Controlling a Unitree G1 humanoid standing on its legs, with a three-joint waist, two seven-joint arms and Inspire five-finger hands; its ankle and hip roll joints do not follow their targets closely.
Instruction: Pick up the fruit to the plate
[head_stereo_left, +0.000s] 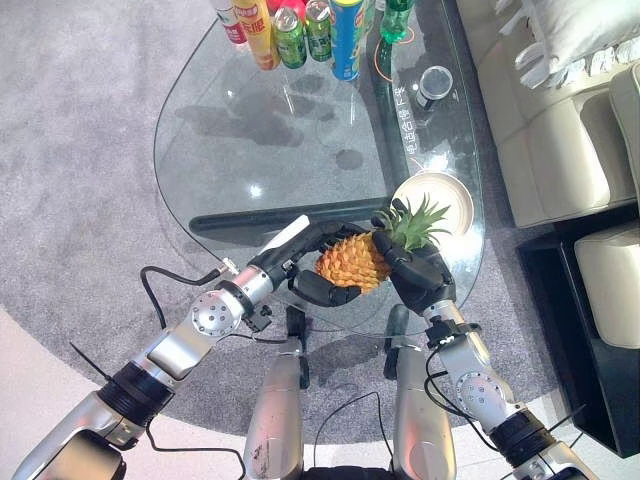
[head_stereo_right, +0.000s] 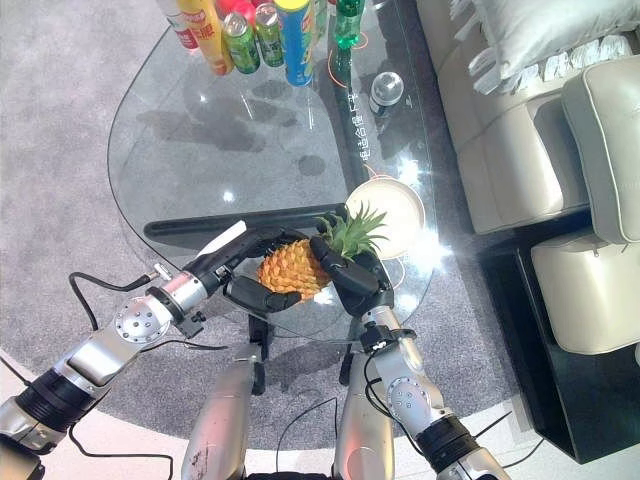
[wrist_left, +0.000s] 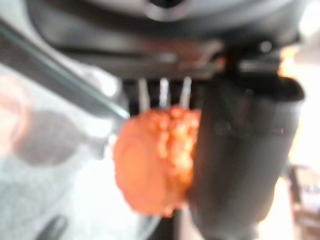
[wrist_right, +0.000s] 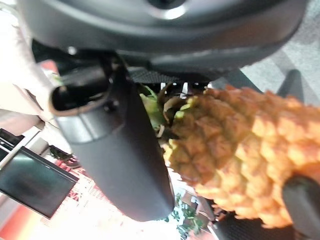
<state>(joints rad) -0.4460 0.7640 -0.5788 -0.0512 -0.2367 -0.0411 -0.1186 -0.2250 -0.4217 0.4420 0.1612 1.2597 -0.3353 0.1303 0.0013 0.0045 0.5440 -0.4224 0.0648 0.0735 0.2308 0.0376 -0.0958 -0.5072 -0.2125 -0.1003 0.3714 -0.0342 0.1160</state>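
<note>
An orange pineapple (head_stereo_left: 352, 260) with a green leafy crown lies on its side between both hands, over the near edge of the glass table (head_stereo_left: 250, 150). My left hand (head_stereo_left: 280, 262) curls round its base end, fingers above and thumb below (wrist_left: 240, 150). My right hand (head_stereo_left: 422, 275) wraps the crown end, its thumb (wrist_right: 120, 150) beside the leaves. The white plate (head_stereo_left: 462, 195) sits on the table just beyond the crown, toward the right edge, with nothing on it.
Several bottles and cans (head_stereo_left: 290, 30) stand along the table's far edge, with a small glass jar (head_stereo_left: 435, 85) to their right. A cream sofa (head_stereo_left: 560, 120) and a dark low unit (head_stereo_left: 560, 320) flank the right side. Grey carpet surrounds the table.
</note>
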